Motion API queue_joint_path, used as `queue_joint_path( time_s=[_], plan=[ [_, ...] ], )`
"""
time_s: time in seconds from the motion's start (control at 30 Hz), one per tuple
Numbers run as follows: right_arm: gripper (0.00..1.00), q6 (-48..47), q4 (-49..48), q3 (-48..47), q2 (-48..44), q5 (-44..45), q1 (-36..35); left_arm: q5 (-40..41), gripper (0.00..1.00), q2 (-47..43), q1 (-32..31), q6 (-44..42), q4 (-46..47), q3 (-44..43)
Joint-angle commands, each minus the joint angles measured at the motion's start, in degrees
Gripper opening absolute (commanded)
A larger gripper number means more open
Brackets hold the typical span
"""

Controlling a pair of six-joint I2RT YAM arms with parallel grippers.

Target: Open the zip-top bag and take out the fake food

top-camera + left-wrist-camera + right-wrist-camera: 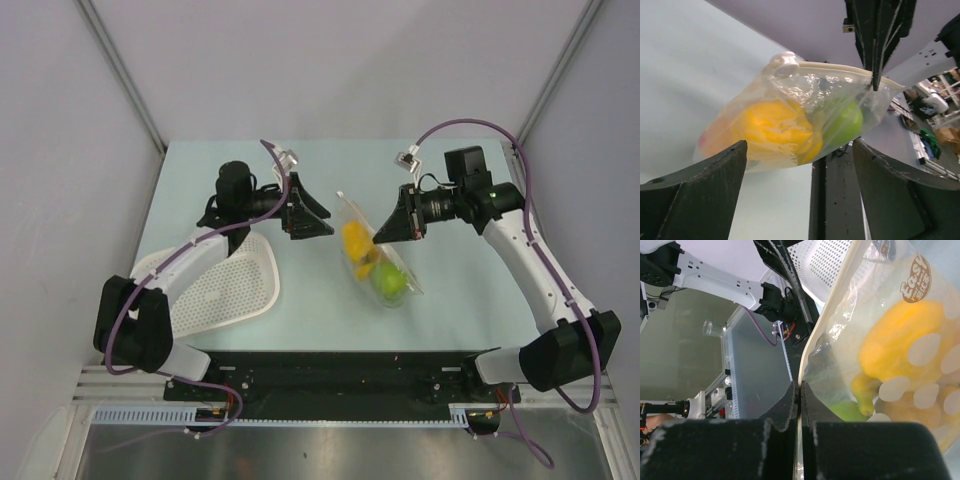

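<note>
**Bag pinched on the right, left side wide open**

Starting at the left: a white perforated basket [232, 285] sits on the pale surface [480, 290], partly under the left arm. Just right of it, the left end effector [318, 218] has its fingers [695, 200] spread wide. It faces the bag but isn't touching it, and in the left wrist view the bag sits framed in the gap between them.

The zip-top bag [378, 258] is in the middle of the surface, between the two end effectors, and its zip strip [840, 67] looks shut. The fake food is all inside it: yellow pieces [355, 240] toward the far end and a green apple [390, 283] at the near end. Can't tell whether the bottom of the bag touches the surface or hangs just above it.

On the right, the right end effector [380, 232] is pressed together on the bag's zip edge, and the right wrist view shows the strip clamped between the two pads [782, 405].
</note>
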State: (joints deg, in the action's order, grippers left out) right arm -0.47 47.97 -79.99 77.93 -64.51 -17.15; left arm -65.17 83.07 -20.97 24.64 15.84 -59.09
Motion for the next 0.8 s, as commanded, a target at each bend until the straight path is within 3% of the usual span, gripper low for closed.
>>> queue_joint_path(
  time_s=[0.0,0.27,0.37,0.4,0.53,0.6,0.63,0.77],
  plan=[
    [0.00,2.58,-3.40,1.06,-3.22,-4.83,-0.34,-4.89,0.89,-1.68,-1.53,9.46,17.21,1.87],
    [0.00,4.16,-4.46,3.43,-5.86,-5.71,-0.78,-3.21,0.91,0.34,-3.55,12.54,22.66,1.00],
    [0.00,4.77,-4.63,3.78,-6.56,-5.80,-0.78,-3.48,0.85,1.13,-4.42,12.53,22.57,0.82],
    [0.00,4.86,-4.90,3.96,-6.91,-5.80,-0.87,-3.48,0.81,1.13,-4.52,12.62,22.57,1.08],
    [0.00,5.04,-5.07,4.66,-7.97,-4.05,-0.78,-3.39,0.39,-0.53,-4.52,10.61,19.51,2.05],
    [0.00,5.48,-4.99,4.93,-8.14,-2.91,-0.70,-1.56,0.24,-1.85,-4.52,6.58,13.56,1.70],
    [0.00,5.57,-4.99,5.19,-8.32,-1.34,-0.70,-0.85,0.04,-2.64,-4.52,5.25,11.43,1.44],
    [0.00,5.39,-2.62,4.49,-8.23,7.10,-0.70,3.55,0.00,-6.15,-4.60,0.41,2.90,-0.32]
  ],
)
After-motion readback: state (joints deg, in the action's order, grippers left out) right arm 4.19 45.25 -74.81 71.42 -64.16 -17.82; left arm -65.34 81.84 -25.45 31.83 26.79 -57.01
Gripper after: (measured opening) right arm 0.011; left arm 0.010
